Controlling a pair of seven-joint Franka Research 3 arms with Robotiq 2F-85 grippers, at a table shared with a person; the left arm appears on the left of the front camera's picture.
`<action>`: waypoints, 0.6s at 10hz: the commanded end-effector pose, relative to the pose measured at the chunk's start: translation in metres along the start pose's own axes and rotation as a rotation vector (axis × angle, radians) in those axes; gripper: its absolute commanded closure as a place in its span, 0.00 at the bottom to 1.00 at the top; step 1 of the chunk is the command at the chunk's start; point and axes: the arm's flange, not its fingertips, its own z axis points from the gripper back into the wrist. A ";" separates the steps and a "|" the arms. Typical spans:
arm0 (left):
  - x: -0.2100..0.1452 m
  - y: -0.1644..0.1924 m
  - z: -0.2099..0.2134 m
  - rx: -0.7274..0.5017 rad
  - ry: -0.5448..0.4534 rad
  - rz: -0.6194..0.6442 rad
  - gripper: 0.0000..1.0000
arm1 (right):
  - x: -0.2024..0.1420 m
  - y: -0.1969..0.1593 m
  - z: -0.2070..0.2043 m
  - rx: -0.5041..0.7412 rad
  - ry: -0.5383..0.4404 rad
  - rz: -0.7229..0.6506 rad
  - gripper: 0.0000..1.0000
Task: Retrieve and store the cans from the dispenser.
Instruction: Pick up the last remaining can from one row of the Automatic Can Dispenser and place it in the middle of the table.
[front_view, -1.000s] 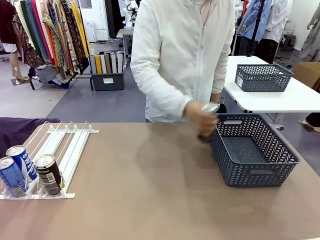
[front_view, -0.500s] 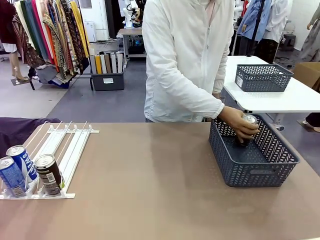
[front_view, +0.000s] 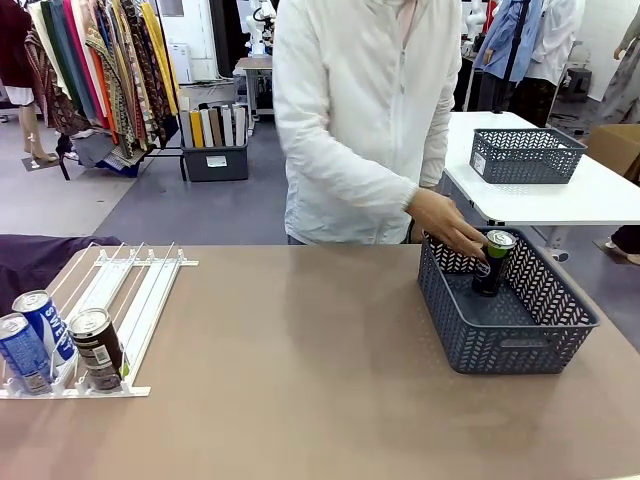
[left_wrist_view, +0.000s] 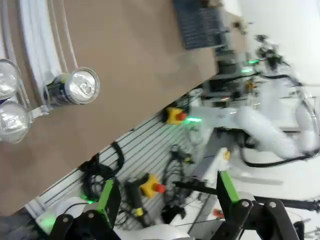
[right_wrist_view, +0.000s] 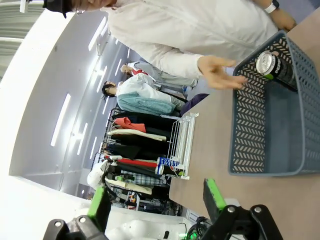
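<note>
Plain tan-brown tabletop (front_view: 300, 420). All-white dispenser (front_view: 150, 290). 2 blue cans (front_view: 45, 322) w/ white lettering, silver tops; beside them the brown can (front_view: 97, 350), v. dark brown/black w/ pale label band, silver top. In the basket (front_view: 520, 345), the green-topped can (front_view: 494, 262): black body, green rim, silver lid. That basket: dark grey-blue, herringbone lattice walls; second basket (front_view: 527, 155), same colour & pattern, on white side table (front_view: 590, 200). Person's jacket (front_view: 360, 120) plain white. Dark purple cloth (front_view: 40, 255) at left edge. Bkgd garments (front_view: 110, 60): mixed yellows, reds, greens, some patterned. Black w/ green pads: left gripper (left_wrist_view: 167, 186), right gripper (right_wrist_view: 156, 194).
</note>
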 end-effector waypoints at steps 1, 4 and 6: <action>0.024 -0.026 -0.061 0.245 0.089 0.050 0.00 | 0.002 0.001 -0.001 0.020 -0.007 0.026 0.00; 0.062 -0.028 -0.115 0.619 0.166 0.041 0.00 | 0.002 0.001 -0.001 0.020 -0.007 0.026 0.00; 0.076 -0.033 -0.119 0.742 -0.003 0.108 0.00 | 0.002 0.001 -0.001 0.020 -0.007 0.026 0.00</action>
